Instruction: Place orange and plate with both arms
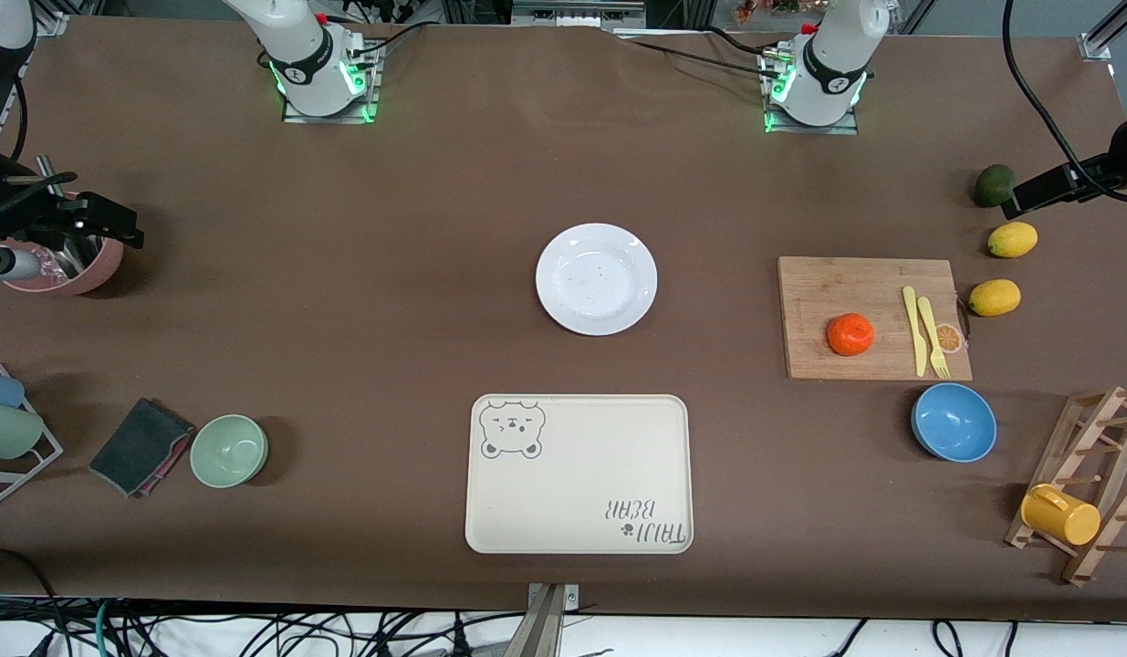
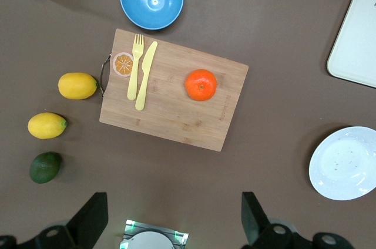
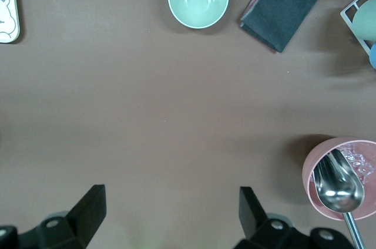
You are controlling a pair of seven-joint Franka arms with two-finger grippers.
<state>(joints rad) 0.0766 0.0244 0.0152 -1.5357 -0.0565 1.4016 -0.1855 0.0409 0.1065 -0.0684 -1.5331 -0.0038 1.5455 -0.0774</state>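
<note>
1. Orange [image 1: 850,334]: rests on the cutting board [image 1: 846,292] toward the left arm's end of the tabletop [image 1: 344,301], beside a yellow knife [image 1: 913,328] and fork [image 1: 933,338].
2. Plate [image 1: 597,278]: lies mid-tabletop, apart from the board, farther from the front camera than the bear tray [image 1: 578,474].
3. Left end effector [image 2: 173,219]: hangs high over the tabletop beside the board, fingers wide apart, holding nothing.
4. Right end effector [image 3: 170,216]: hangs high over bare tabletop near the pink cup [image 3: 341,178], fingers wide apart, empty.
5. Blue bowl [image 1: 954,422]: sits nearer the front camera than the board.
6. Two lemons [image 1: 995,297] lie beside the board's handle end.
</note>
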